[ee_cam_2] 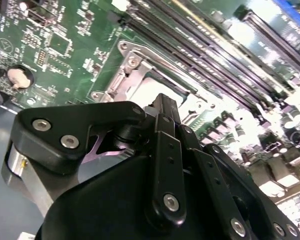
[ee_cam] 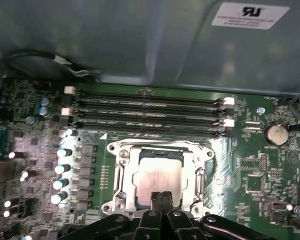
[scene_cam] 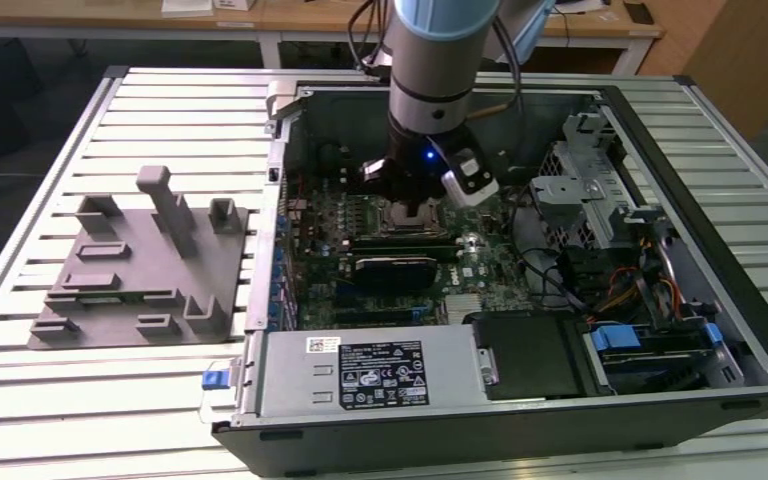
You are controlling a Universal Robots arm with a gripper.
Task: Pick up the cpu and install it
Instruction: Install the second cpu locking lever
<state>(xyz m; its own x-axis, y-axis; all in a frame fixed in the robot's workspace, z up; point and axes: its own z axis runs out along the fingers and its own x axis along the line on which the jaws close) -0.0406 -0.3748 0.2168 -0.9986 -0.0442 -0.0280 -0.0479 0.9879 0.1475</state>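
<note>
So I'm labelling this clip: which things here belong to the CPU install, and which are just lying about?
Job:
cpu, lying inside the socket frame
gripper, shut, just above it

Lying about:
grey fixture plate
memory slots
coin battery
power supply

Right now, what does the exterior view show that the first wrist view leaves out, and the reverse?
Exterior view alone: the grey fixture plate with upright posts on the slatted table, the open computer case, and the arm reaching down into it.

First wrist view alone: the cpu lying inside the metal socket frame, a round coin battery, and the shut pincer just above the chip.

Both share the green board and its memory slots.
</note>
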